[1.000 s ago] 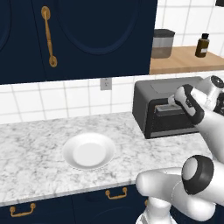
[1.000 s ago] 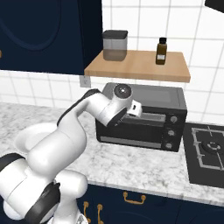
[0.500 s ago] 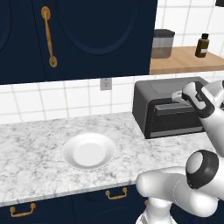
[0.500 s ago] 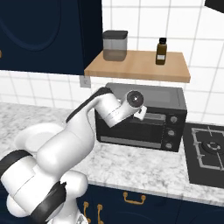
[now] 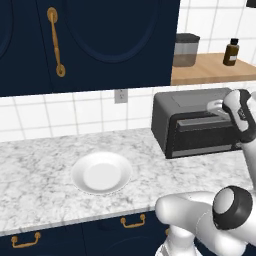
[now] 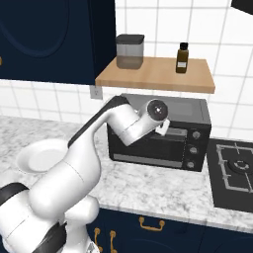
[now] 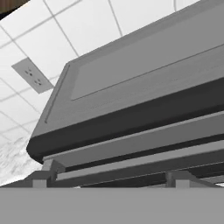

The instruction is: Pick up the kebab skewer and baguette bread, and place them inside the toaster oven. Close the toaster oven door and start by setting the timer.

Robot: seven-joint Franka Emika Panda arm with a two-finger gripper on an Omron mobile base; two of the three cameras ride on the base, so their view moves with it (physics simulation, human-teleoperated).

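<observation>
The toaster oven (image 5: 195, 125) (image 6: 163, 133) stands at the back of the counter under a wooden shelf. Its door (image 6: 150, 143) sits upright against the front, and the bar handle (image 7: 131, 164) runs across the bottom of the hand view, very close. Three knobs (image 6: 194, 148) line the oven's right side. My gripper (image 5: 217, 106) (image 6: 164, 126) hangs at the oven's top front edge, just above the handle. Its fingers are hidden, so I cannot tell how they stand. The kebab skewer and the baguette bread are out of view.
A white plate (image 5: 102, 172) (image 6: 42, 157) lies bare on the marble counter, left of the oven. The shelf (image 6: 158, 74) above carries a grey canister (image 6: 130, 51) and a brown bottle (image 6: 182, 58). A stove top (image 6: 234, 170) lies right of the oven. A wall outlet (image 5: 120, 95) sits behind.
The hand has slid to the right along the oven's upper front edge. The oven and the plate have stayed in place.
</observation>
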